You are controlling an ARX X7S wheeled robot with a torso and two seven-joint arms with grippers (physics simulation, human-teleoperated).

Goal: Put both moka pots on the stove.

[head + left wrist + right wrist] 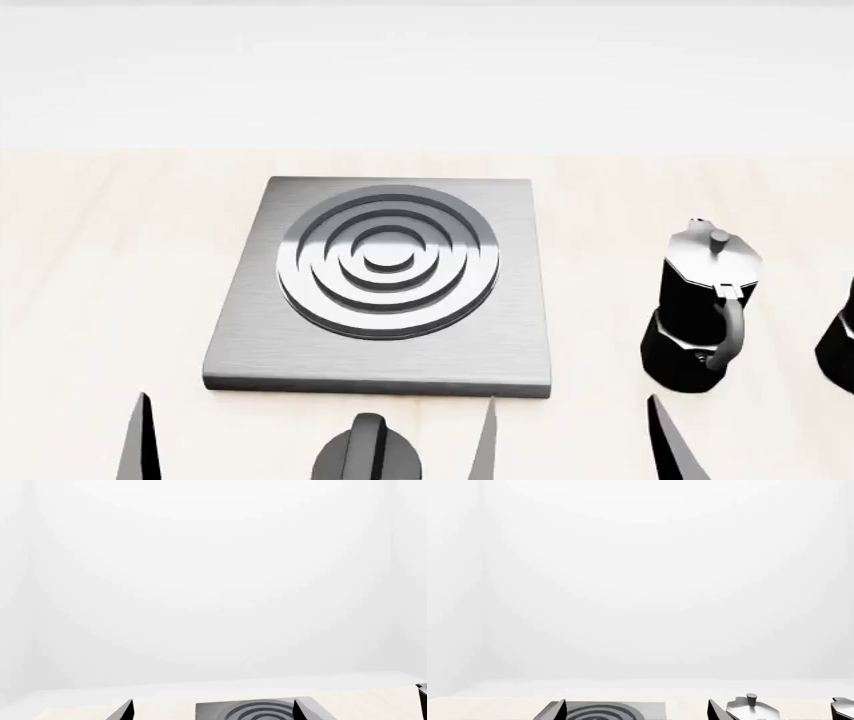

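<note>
Head view: the nearer moka pot stands upright, right of the stove, just beyond the right fingers. Both grippers gape, empty; the right arm is nearer.

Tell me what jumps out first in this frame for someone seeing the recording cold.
The grey stove with its dark concentric burner rings sits mid-table and bare. To its right stands a glossy black moka pot, upright on the table, with the second moka pot cut off at the head view's right edge. A low round black knob lies in front of the stove, between dark finger tips poking in from below.
</note>
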